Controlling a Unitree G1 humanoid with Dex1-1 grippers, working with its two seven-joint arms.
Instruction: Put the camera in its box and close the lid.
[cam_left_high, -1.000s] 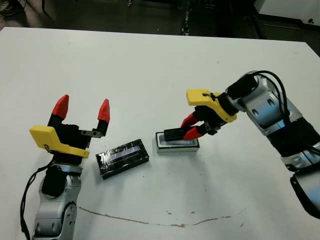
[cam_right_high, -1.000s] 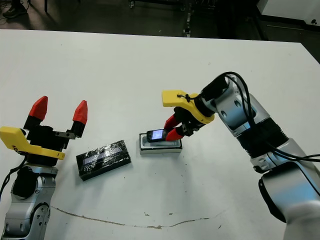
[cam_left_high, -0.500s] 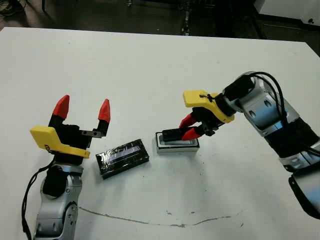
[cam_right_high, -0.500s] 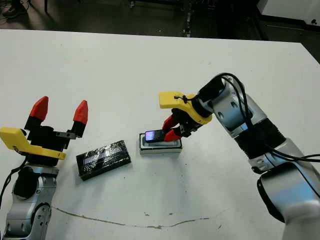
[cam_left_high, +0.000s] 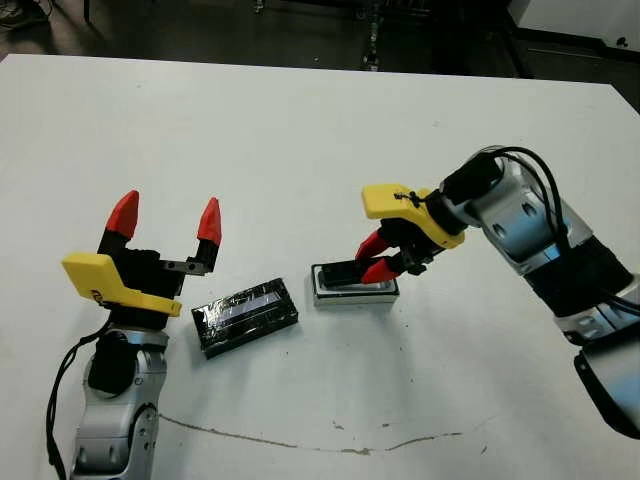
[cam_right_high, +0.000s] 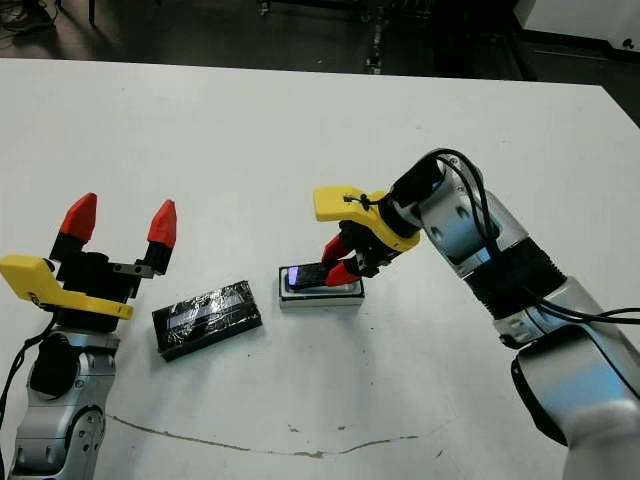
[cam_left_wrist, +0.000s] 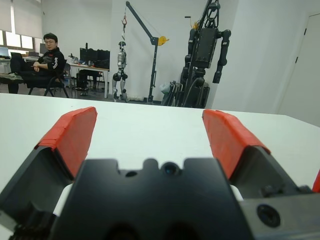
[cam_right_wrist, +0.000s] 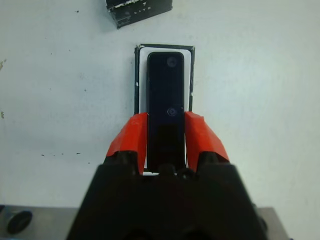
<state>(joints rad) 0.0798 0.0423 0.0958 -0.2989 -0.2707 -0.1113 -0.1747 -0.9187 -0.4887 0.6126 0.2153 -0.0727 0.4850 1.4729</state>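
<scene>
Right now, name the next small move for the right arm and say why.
Probably lower a touch and release. The right gripper holds the camera lined up over the box, its free end down at the tray and the gripped end tilted up.

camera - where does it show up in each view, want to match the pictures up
Left eye view: the camera is right of centre, above the box, between the right gripper's fingers.
Right eye view: the camera is near the centre, over the box.
Left wrist view: not in it.
Right wrist view: the camera is at the centre, running up from the red fingers over the box.
Shared landmark: the black lid, also seen at the right wrist view's edge.
</scene>
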